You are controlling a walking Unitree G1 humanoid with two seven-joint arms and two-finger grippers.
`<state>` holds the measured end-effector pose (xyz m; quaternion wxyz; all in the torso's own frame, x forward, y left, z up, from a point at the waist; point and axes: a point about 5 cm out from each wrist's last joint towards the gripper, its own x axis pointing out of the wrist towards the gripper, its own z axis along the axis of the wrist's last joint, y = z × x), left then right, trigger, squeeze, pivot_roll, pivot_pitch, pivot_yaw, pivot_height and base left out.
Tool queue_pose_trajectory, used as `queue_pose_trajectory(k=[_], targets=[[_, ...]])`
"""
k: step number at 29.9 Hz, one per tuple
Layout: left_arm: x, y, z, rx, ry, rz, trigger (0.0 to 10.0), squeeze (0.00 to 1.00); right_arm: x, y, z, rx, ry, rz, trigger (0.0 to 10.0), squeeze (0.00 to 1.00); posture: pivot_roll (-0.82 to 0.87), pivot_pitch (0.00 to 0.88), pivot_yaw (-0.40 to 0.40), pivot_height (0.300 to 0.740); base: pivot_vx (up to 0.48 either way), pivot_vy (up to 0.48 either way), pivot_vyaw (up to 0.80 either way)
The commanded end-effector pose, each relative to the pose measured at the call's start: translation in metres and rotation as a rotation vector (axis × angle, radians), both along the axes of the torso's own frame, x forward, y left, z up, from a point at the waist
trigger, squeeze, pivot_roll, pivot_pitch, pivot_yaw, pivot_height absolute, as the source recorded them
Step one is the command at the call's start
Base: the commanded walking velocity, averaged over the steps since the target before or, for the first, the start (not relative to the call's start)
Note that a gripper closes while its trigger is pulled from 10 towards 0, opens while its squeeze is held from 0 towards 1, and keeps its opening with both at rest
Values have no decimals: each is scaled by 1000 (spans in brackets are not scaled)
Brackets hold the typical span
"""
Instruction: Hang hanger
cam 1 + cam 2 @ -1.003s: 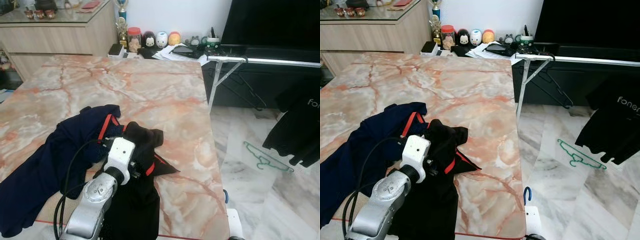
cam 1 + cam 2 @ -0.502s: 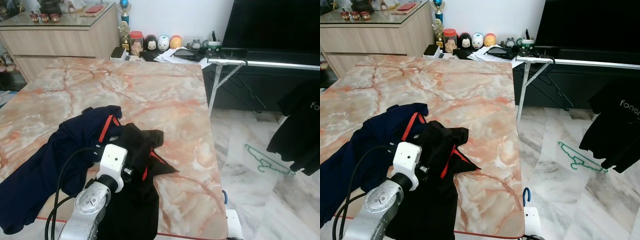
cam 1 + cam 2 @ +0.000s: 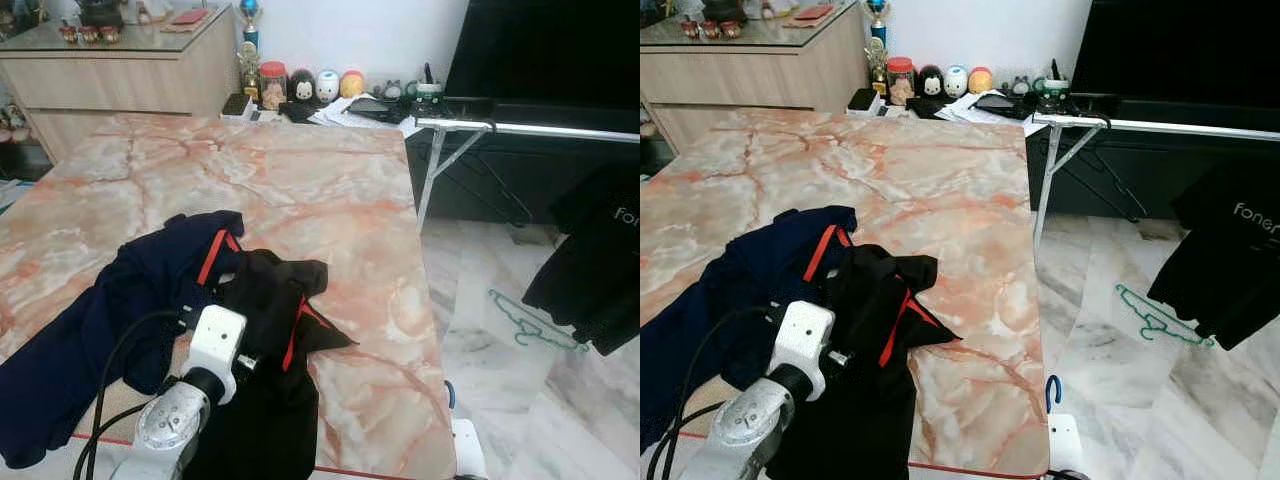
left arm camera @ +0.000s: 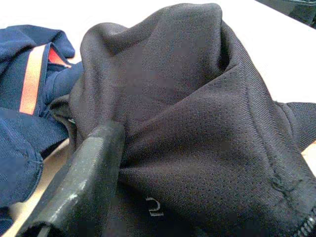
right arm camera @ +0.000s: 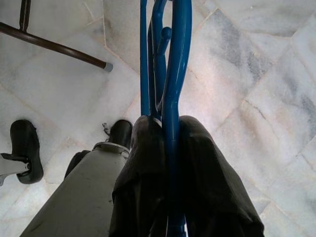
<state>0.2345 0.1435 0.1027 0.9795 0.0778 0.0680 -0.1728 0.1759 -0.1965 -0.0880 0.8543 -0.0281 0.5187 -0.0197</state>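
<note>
Left eye view: we take the marble worktop (image 3: 320, 180) as our landmark. A black garment (image 3: 265, 330) lies near its front edge, overlapping a navy garment (image 3: 110, 310) with red trim that spreads toward the worktop's left side. Our left arm reaches over the front edge and its wrist sits at the black garment. Off the worktop's right edge, on the marble floor, lies a green hanger (image 3: 530, 320), and above it a black shirt (image 3: 595, 270) hangs from a silver rack (image 3: 500, 125).

Right eye view: just off the worktop's front right corner, the hook of a blue hanger (image 3: 1054, 388) shows beside the floor.

Left wrist view: our left tool (image 4: 123, 163) has one black finger (image 4: 84, 182) pressed into a fold of the black garment; we cannot tell whether it is clamped or apart.

Right wrist view: our right tool (image 5: 170, 148) is clamped together on the blue hanger, whose stem runs up between the fingers (image 5: 207, 182), held over the floor beside the worktop.
</note>
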Motion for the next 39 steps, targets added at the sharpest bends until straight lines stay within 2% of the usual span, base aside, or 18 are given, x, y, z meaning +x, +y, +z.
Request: queue_pose_trajectory(k=[1, 21, 39], targets=[[-2, -2, 2, -10, 0, -2, 10000, 0, 3, -2, 2, -4, -10, 3, 10000, 0, 40, 0, -57, 740, 0, 0, 0], [6, -8, 10, -47, -29, -10, 10000, 0, 4, -1, 2, -1, -11, 0, 10000, 0, 38, 0, -55, 740, 0, 0, 0], [5, -8, 8, -32, -24, -17, 10000, 0, 4, -1, 2, 0, -11, 0, 10000, 0, 37, 0, -54, 740, -296, 0, 0]])
